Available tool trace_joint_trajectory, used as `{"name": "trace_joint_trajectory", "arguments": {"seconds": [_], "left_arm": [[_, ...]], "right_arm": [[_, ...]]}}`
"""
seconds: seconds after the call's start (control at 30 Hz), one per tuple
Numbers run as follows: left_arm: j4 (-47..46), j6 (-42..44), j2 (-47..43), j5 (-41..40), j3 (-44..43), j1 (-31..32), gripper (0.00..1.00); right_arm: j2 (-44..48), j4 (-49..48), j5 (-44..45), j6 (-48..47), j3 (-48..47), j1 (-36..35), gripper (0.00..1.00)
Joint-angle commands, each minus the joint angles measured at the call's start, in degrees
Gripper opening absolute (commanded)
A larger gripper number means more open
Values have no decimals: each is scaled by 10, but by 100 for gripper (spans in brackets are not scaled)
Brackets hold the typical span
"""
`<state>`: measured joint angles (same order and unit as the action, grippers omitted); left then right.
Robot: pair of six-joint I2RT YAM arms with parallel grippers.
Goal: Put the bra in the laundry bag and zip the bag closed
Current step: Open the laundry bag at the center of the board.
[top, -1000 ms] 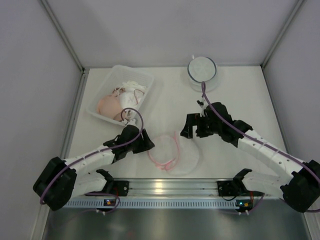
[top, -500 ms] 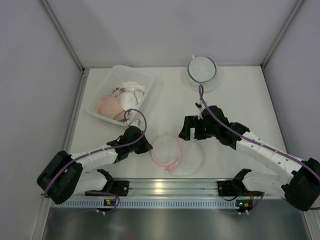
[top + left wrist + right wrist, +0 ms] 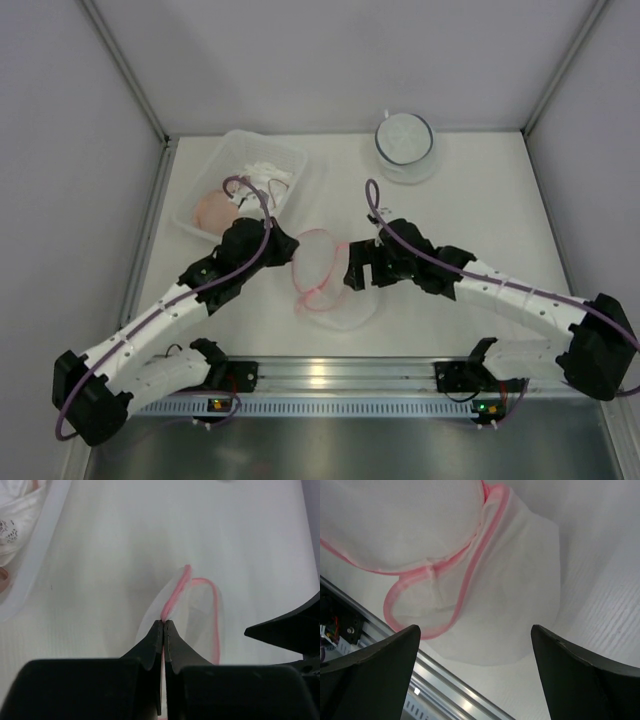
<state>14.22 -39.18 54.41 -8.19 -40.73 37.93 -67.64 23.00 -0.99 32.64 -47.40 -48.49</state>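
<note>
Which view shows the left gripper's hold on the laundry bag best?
Left wrist: the left gripper pinches the pink rim of the laundry bag, close up. Top view shows the whole bag, the grip tiny. Right wrist shows the bag's mesh and rim, but not the grip.

Both arms reach inward toward the surface's middle. The left gripper [image 3: 163,622] pinches the laundry bag [image 3: 520,580] rim; the right gripper [image 3: 474,630] gapes wide.

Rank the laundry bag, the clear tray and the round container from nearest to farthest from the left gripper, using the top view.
1. laundry bag: centre front, its pink rim pinched in the left gripper.
2. clear tray: back left.
3. round container: back, right of centre.
</note>
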Motion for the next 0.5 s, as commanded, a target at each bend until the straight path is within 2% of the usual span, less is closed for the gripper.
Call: {"name": "trace_joint_trajectory", "arguments": {"seconds": [0.0,0.17,0.27,0.43,0.47], "left_arm": [[56,30,-6,-38,-30,5,0],[85,40,-21,-67,-65,22,0],[100,55,-24,-83,-85,32,0],[110,73,-27,-84,-107,36,0],[114,76,-29,-90,-110,36,0]], "right_arm": [[-32,-39,50,17,-40,-38,92],[-77,-114,91,65,-26,-53,82],[-111,-148,104,66,-45,-52,81],[-186,-144,122,49,-115,-53,80],[-208,-137,122,44,-124,-52,74]]}}
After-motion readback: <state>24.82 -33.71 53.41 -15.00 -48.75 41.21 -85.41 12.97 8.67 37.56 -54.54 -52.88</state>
